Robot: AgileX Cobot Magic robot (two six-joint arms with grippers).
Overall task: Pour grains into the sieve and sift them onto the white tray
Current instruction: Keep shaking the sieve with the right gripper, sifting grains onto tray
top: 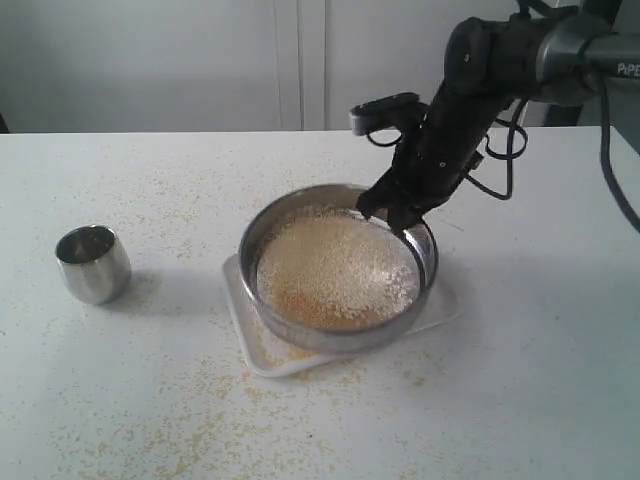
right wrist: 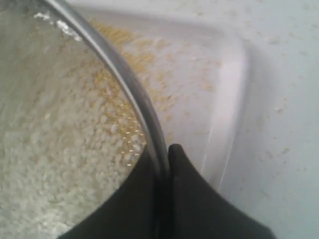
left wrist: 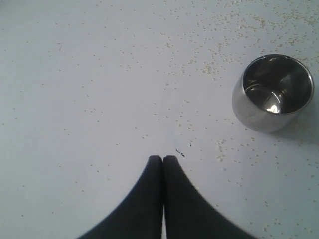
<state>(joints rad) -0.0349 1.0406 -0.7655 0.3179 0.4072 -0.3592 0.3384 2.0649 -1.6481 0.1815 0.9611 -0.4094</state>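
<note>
sieve (top: 330, 340): sits right over the white tray (top: 262, 352), so whatever falls through the mesh lands there and not on the table (top: 150, 400)
grains (top: 335, 270): heaped in the sieve, some fine yellow ones down on the tray, plenty scattered over the table too
right gripper (right wrist: 160, 149): clamped on the sieve's rim, one finger inside, one outside, I'd guess for shaking it
left gripper (left wrist: 162, 158): jaws pressed together on nothing, parked over bare table near the steel cup (left wrist: 273, 92), out of the way
steel cup: upright, looks empty, so the pour seems done
</note>
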